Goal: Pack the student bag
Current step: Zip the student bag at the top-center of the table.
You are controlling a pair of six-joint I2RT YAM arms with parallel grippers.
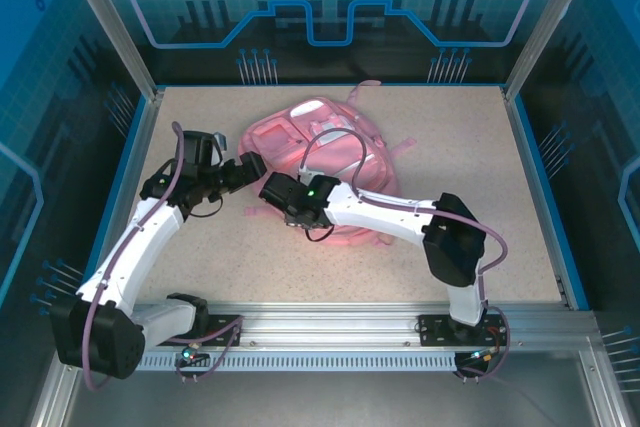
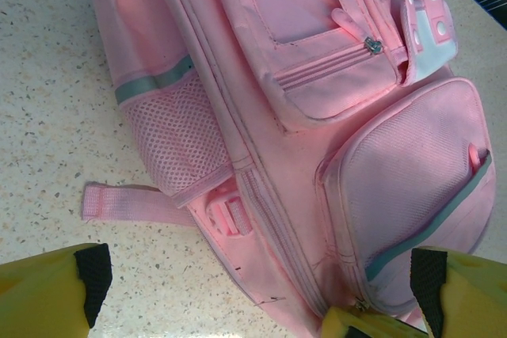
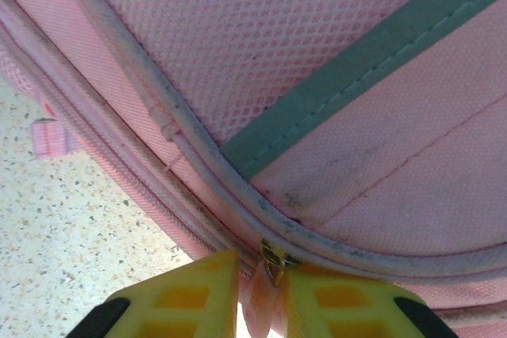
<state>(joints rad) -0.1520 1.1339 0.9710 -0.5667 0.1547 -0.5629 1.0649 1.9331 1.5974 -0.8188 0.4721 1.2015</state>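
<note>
- Your pink bag (image 1: 280,152) lies flat in the middle of the table (image 1: 480,167), front side up, right in front of both arms.
- Its long axis runs on a slant, from the near right toward the far left of the table. The top loop (image 1: 368,84) sticks out at the far end, so the top of the bag points away from you.
- In the left wrist view the whitish patch (image 2: 428,29) sits toward the upper right. The zipped front pocket is beside it, and the lower pocket (image 2: 412,172) with its grey-green trim is closer to the camera.
- The mesh side pocket (image 2: 174,136) faces the left of that view. A short pink strap (image 2: 127,202) trails from under it onto the bare tabletop.
- Your left gripper (image 2: 257,294) hangs over the bag's lower corner with its fingers spread wide, one over the table and one over the lower pocket. It holds nothing.
- Your right gripper (image 3: 261,306) is pressed right up against the bag's edge seam. Its yellow fingers are pinched almost together on the pink zip pull (image 3: 265,294), with the metal slider showing just above the fingertips.
- In the overhead view the two grippers meet at the bag's left near edge, close beside each other.
</note>
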